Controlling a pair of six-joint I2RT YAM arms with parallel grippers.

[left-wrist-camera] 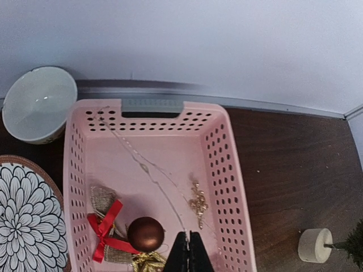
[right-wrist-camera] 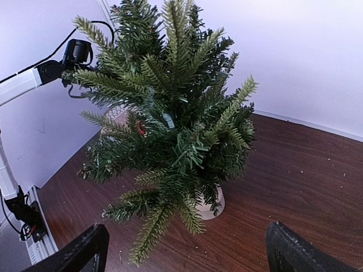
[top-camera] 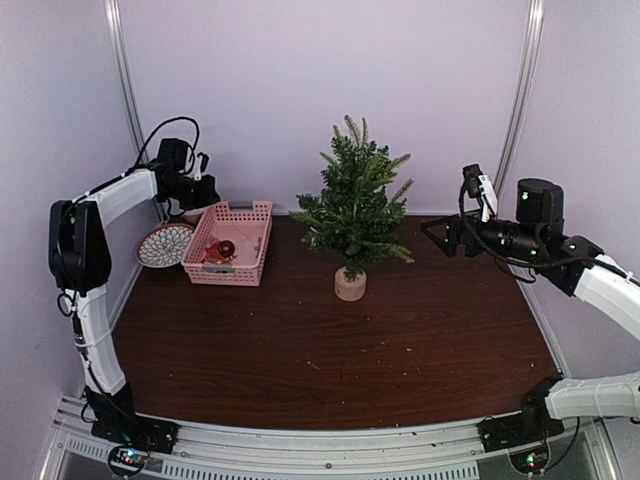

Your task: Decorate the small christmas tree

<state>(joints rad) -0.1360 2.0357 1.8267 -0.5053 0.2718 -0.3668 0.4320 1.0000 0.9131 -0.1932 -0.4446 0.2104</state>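
Note:
The small christmas tree (top-camera: pixel 355 205) stands mid-table on its pale stump (top-camera: pixel 350 284); it fills the right wrist view (right-wrist-camera: pixel 170 113), and its stump shows in the left wrist view (left-wrist-camera: pixel 315 245). The pink basket (top-camera: pixel 262 245) holds a brown ball (left-wrist-camera: pixel 146 233), a red bow on burlap (left-wrist-camera: pixel 105 229), a gold bead sprig (left-wrist-camera: pixel 198 204) and a gold piece (left-wrist-camera: pixel 148 262). My left gripper (left-wrist-camera: pixel 189 252) is above the basket (left-wrist-camera: pixel 227 181), shut on a thin clear strand (left-wrist-camera: pixel 142 167) that runs to the basket's far left corner. My right gripper (right-wrist-camera: pixel 190 260) is open and empty, right of the tree.
A flower-patterned plate (left-wrist-camera: pixel 22 215) lies left of the basket, also in the top view (top-camera: pixel 163 244). A white bowl (left-wrist-camera: pixel 38 102) stands behind it by the back wall. Walls close the table at back and sides. Needle crumbs dot the wood near the tree.

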